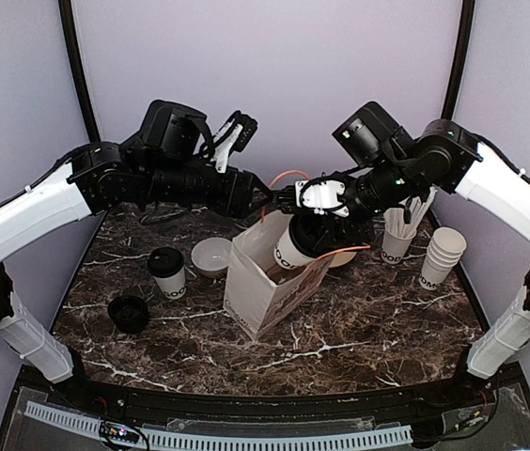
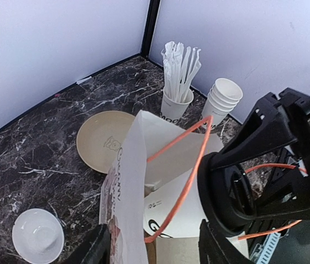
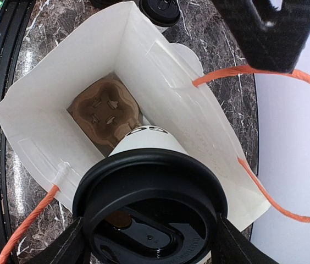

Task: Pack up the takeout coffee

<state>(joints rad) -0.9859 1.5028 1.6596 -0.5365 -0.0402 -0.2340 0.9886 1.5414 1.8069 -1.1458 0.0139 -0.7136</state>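
One takeout coffee [image 1: 293, 246], a white cup with a black lid, hangs tilted over the mouth of the white paper bag [image 1: 263, 287]. My right gripper [image 1: 319, 224] is shut on its lid [image 3: 150, 220], one finger on each side. Below it, at the bag's bottom, lies a brown cup carrier [image 3: 104, 113]. The second takeout coffee [image 1: 166, 272] stands upright on the table left of the bag. My left gripper [image 2: 152, 250] is open at the bag's far rim, with the bag wall [image 2: 123, 187] and an orange handle [image 2: 191, 165] between its fingers.
A loose black lid [image 1: 129, 313] and a white bowl-shaped piece [image 1: 211, 256] lie left of the bag. A tan plate [image 2: 103, 140] sits behind it. At the right stand a cup of white sticks [image 1: 398, 235] and a stack of lidless cups [image 1: 442, 256].
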